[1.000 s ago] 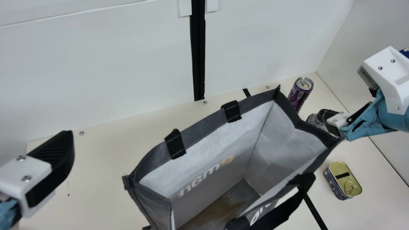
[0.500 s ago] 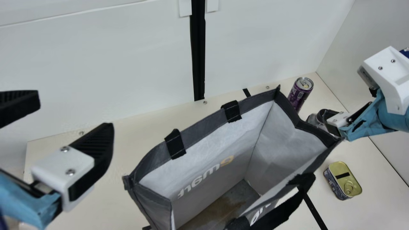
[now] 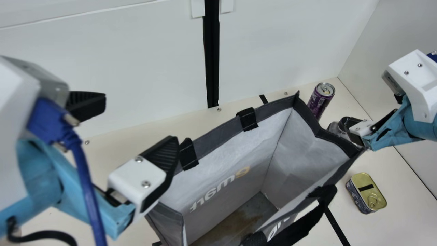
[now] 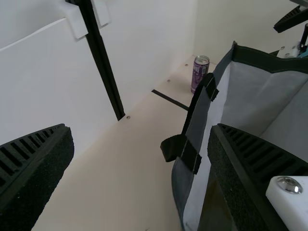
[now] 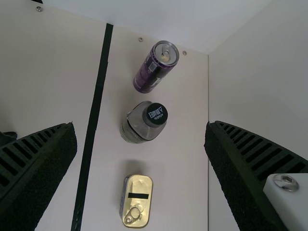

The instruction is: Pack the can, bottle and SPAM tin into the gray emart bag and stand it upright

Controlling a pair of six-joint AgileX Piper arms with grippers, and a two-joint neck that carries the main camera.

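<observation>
In the main view, the gray emart bag (image 3: pixel 297 153) bears the word "emart" in large letters on a long wall, the "e" yellow and the rest whitish, turned about. Part of another pale print stands on the wall opposite. White print on the bottle's (image 5: pixel 137 127) black cap (image 5: pixel 157 114) and pale marks on the purple can (image 5: pixel 153 72) cannot be read for certain.
</observation>
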